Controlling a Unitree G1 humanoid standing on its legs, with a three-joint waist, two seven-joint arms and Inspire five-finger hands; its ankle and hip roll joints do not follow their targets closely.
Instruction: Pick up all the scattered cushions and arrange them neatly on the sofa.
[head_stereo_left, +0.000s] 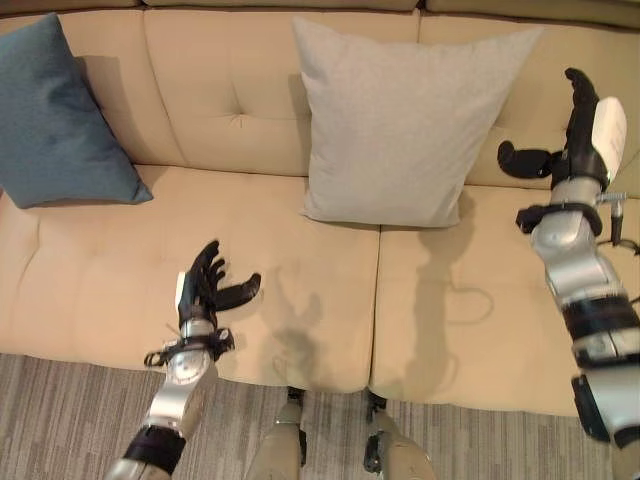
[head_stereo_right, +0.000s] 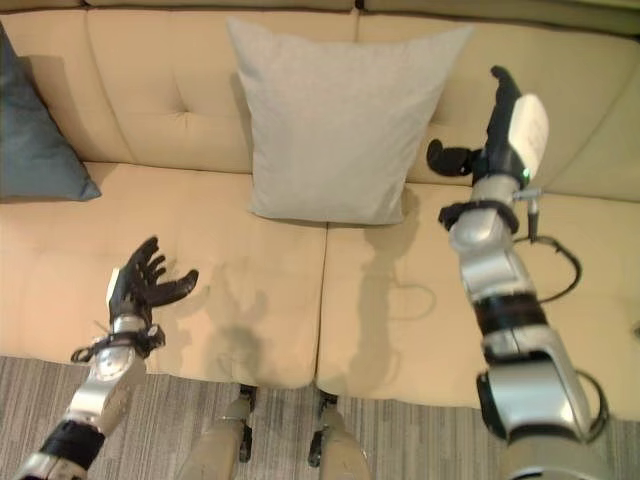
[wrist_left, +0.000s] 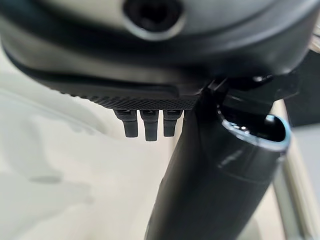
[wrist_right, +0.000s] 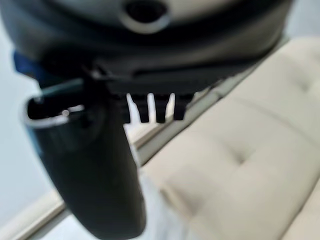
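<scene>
A light grey cushion (head_stereo_left: 400, 120) stands upright against the backrest of the beige sofa (head_stereo_left: 120, 280), near its middle. A blue-grey cushion (head_stereo_left: 55, 115) leans on the backrest at the far left. My right hand (head_stereo_left: 580, 135) is raised beside the grey cushion's right edge, fingers straight, thumb (head_stereo_left: 520, 158) pointing toward the cushion without touching it. My left hand (head_stereo_left: 208, 285) hovers well above the front of the left seat, fingers relaxed and spread, holding nothing. The fingers (wrist_left: 145, 125) in the left wrist view are straight over the seat; the right wrist view looks past the right thumb (wrist_right: 95, 170) at the backrest.
Grey striped carpet (head_stereo_left: 70, 420) runs along the sofa's front edge. The seat between the two cushions and the right seat cushion (head_stereo_left: 470, 320) are bare.
</scene>
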